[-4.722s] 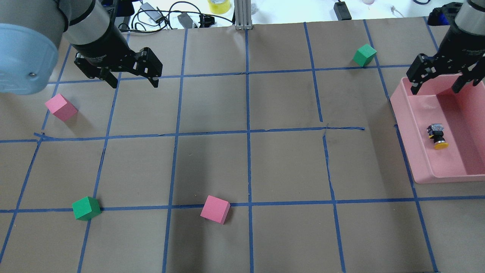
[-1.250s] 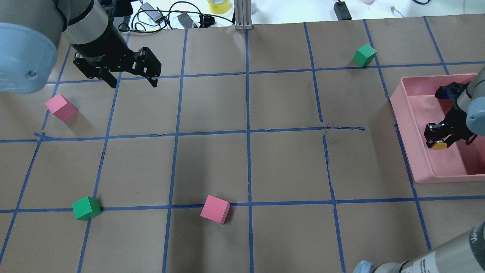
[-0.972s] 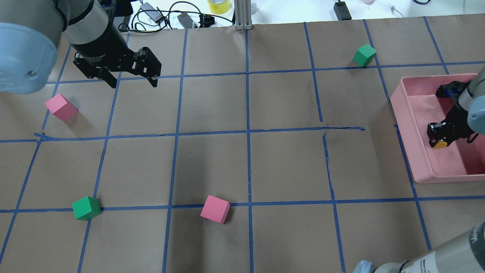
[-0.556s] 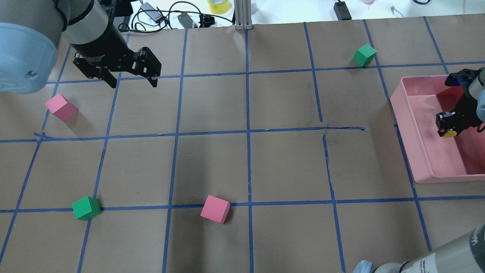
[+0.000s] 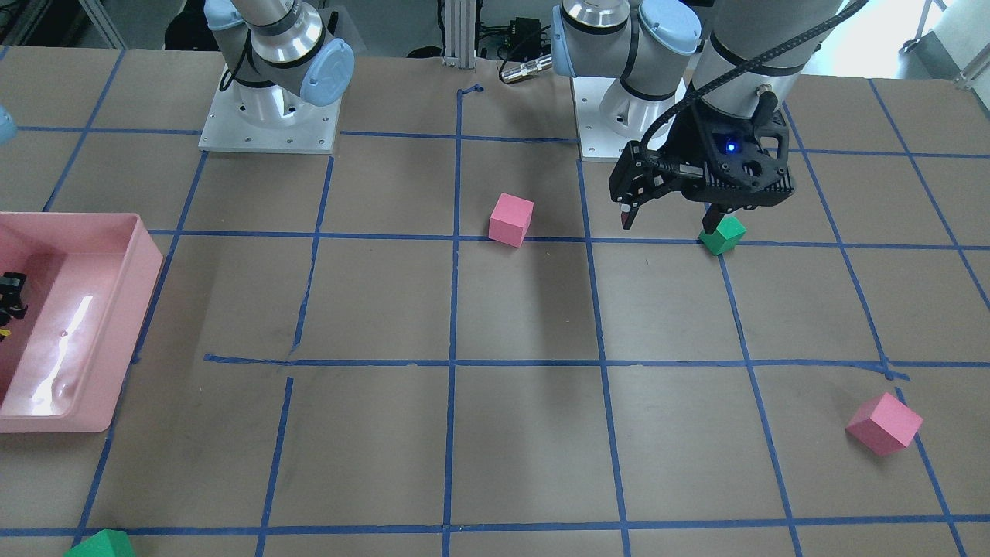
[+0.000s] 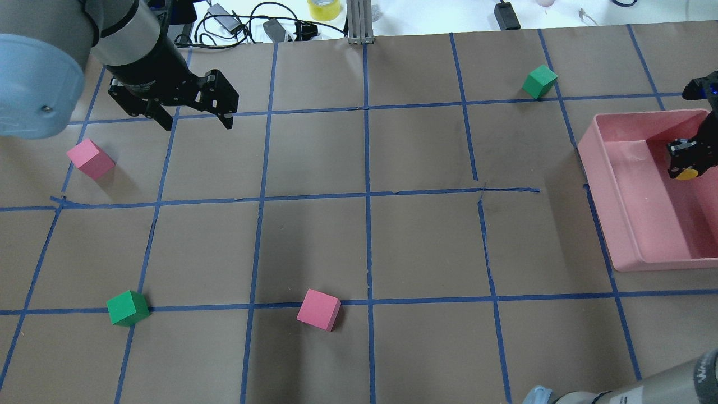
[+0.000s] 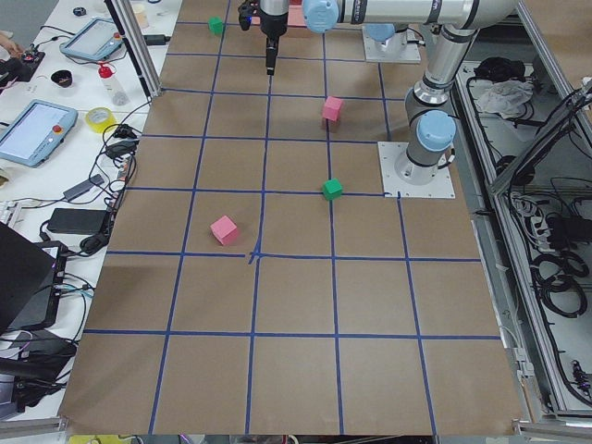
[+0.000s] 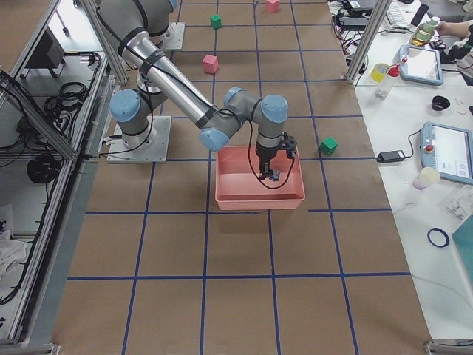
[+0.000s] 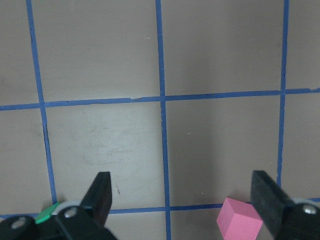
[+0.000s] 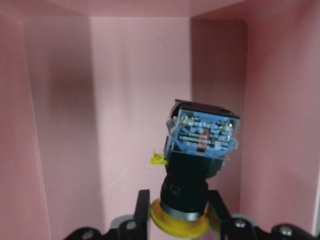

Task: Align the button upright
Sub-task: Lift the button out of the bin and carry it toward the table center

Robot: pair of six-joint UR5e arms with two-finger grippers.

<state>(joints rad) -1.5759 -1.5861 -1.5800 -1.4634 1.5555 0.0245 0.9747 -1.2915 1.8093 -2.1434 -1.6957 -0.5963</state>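
Above the pink tray (image 6: 603, 191), the right gripper (image 10: 180, 201) pinches the button (image 10: 197, 167) by its yellow cap, with the base block pointing away from the fingers and leaning a little to one side (the lean shows only in the wrist view). We judge the hold thin: two narrow fingers on a round cap could let the button swivel or slip when the arm turns it. Set down askew on its small block, it may topple on the glossy tray floor, and the tray wall stands near enough to catch a finger. The left gripper (image 6: 197, 120), spread and empty, hangs over the table (image 6: 364, 241) well apart
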